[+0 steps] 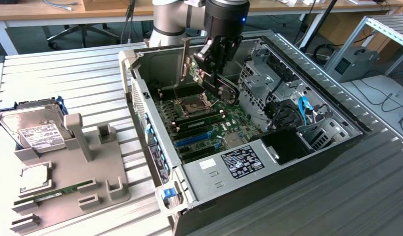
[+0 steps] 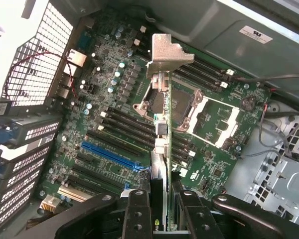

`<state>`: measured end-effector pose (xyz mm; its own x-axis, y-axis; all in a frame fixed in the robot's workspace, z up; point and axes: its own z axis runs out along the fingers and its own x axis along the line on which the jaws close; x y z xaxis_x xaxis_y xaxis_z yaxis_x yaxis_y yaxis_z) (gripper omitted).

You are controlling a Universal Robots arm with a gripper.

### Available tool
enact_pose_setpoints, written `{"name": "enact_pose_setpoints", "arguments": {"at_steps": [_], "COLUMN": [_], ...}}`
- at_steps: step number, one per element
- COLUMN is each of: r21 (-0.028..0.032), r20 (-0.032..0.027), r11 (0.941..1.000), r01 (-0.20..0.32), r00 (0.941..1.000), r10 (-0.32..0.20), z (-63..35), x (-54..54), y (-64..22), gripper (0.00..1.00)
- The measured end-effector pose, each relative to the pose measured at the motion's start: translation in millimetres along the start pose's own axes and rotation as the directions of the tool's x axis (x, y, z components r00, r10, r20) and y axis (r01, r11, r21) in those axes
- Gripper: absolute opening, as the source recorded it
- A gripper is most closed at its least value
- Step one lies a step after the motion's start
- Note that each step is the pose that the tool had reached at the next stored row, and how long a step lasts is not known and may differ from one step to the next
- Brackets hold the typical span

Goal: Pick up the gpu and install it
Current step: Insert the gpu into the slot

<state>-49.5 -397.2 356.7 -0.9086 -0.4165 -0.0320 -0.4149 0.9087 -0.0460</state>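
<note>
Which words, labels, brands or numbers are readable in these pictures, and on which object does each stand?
No text is readable with certainty.
White label on the hard drive: print too small to read.
Black-and-white label on the grey metal cover: blurred.
White sticker on the case wall: blurred.
Small yellow-green mark on the gpu: unreadable.

Soft, even light is spreading over the ribbed silver metal tabletop (image 1: 64, 78) around the open grey-and-black computer case (image 1: 137, 83), casting faint shadows. Inside the case, darkness is pooling along one wall. The case's perforated grey metal panel (image 2: 35, 64) is blowing out white, and the slim green gpu card (image 2: 167, 52) inside it is glinting at its silver bracket.
</note>
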Motion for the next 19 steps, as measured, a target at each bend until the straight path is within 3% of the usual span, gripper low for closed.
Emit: {"name": "enact_pose_setpoints", "arguments": {"at_steps": [19], "r21": [-0.0008], "r20": [0.0014], "r11": [0.9995], "r01": [0.033], "r00": [0.9995], "r10": [-0.033], "z": [0.0], "x": [0.0], "y": [0.0], "gripper": [0.26]}}
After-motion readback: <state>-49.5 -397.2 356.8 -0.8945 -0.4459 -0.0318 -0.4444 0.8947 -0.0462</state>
